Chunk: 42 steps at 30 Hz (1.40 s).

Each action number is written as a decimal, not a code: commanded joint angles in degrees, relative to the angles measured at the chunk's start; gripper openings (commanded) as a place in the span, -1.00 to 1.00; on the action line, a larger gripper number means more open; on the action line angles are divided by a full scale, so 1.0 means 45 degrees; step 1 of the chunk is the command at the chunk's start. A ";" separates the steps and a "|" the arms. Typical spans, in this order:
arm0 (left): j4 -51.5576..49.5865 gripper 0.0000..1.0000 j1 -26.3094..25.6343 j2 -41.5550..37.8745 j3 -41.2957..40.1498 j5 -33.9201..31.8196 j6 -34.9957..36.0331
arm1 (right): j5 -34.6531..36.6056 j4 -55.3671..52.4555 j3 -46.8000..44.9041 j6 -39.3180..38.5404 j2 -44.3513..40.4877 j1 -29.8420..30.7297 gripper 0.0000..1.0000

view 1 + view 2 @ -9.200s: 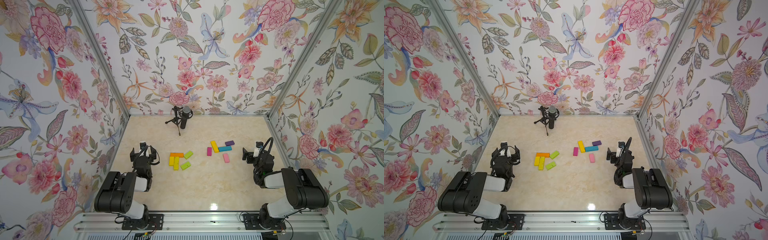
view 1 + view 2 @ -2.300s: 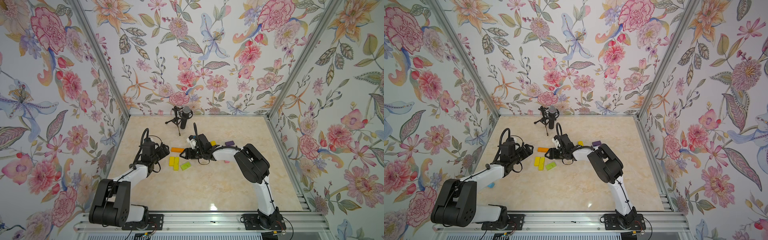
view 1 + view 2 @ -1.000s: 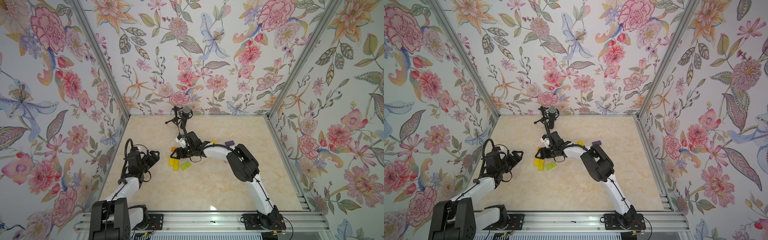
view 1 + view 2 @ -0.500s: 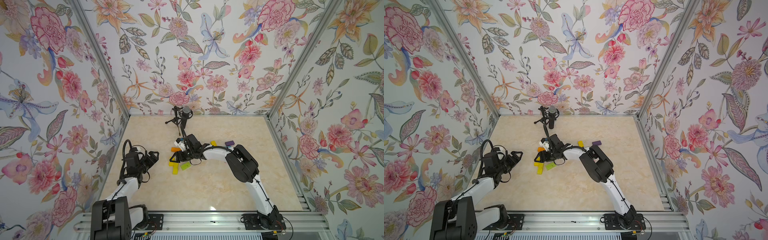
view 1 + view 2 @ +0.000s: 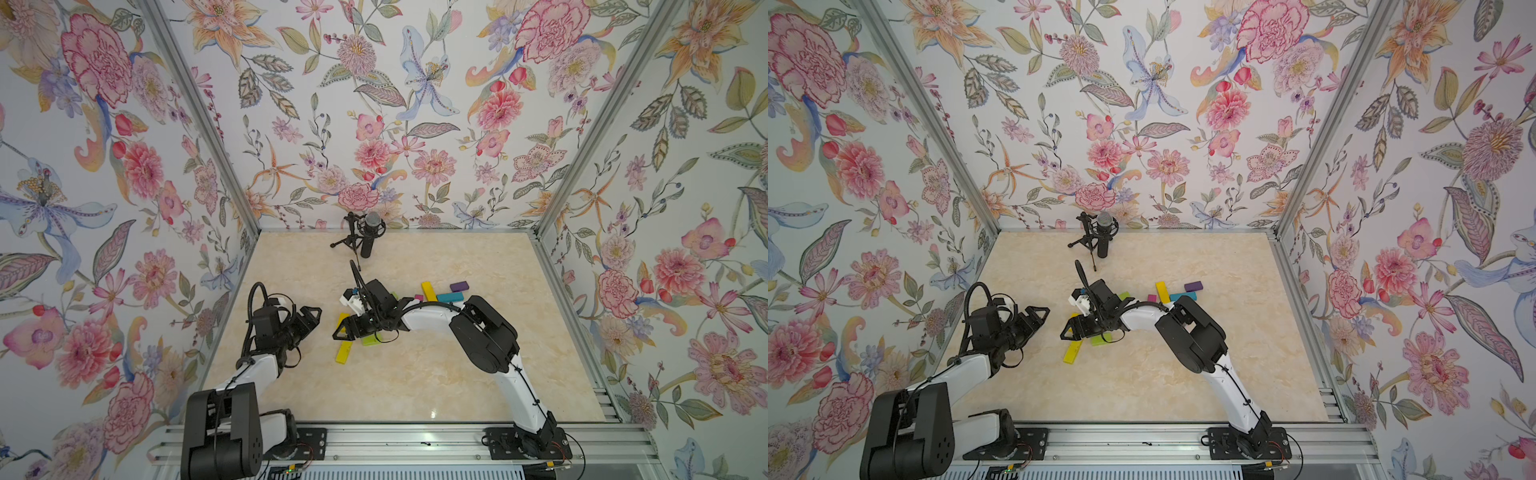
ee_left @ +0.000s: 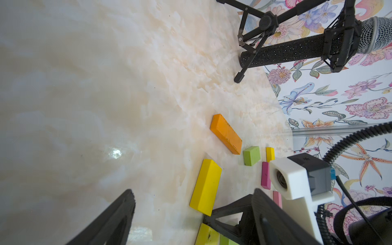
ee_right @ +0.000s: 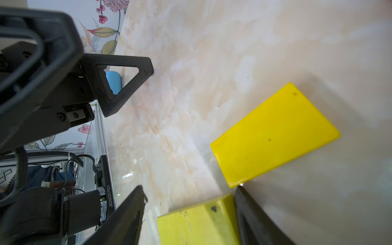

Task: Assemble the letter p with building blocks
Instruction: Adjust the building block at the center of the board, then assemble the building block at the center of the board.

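Tabletop: I see the pale marbled tabletop (image 5: pixel 415 386) filling the lower middle of both top views.
Left hand: The left hand (image 5: pixel 312 322) (image 5: pixel 1040 320) sits left of centre in both top views. Its fingers are spread wide with nothing between them, and it is clear of every block.
Greenish-yellow block: The greenish-yellow block (image 5: pixel 344 353) (image 7: pixel 197 220) lies flat just below centre in the top views, and its upper end reaches under the right hand.
Right hand: The right hand (image 5: pixel 343 330) (image 7: pixel 189 188) is low over the centre cluster with its fingers apart. They straddle the greenish-yellow block; one finger is against its side and the other stands off it, so I read no grip.
Bright yellow block: The bright yellow block (image 6: pixel 205 187) (image 7: pixel 273 135) lies flat just beside that finger, outside the fingers.
Lime block: The lime block (image 5: pixel 371 340) (image 5: pixel 1101 340) is right of the greenish-yellow one, partly under the right arm.
Orange block: The orange block (image 6: pixel 226 134) shows mid-frame in the left wrist view, with a small lime block (image 6: pixel 251 156) just beside its end.
Far row: Right of centre in a top view, a magenta block (image 5: pixel 419 298), a long yellow block (image 5: pixel 429 291), a teal block (image 5: pixel 449 296) and a purple block (image 5: pixel 459 286) lie close together.
Microphone: The microphone (image 5: pixel 370 237) stands on its tripod at the tabletop's far edge, above centre.
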 commanded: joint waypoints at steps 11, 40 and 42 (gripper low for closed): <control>0.0062 0.00 -0.0213 0.1978 0.0880 0.0878 0.1187 | 0.1495 -0.1163 -0.0326 0.0632 -0.0263 -0.0769 -0.47; 0.0223 -1.00 -0.2311 0.5609 0.2655 0.0456 0.1693 | 0.0950 -0.2107 0.2393 0.0711 0.1545 -0.0908 -1.00; 0.0398 -1.00 -0.2330 0.5778 0.2672 0.0569 0.1637 | 0.0953 -0.2160 0.2491 0.0685 0.1596 -0.0928 -1.00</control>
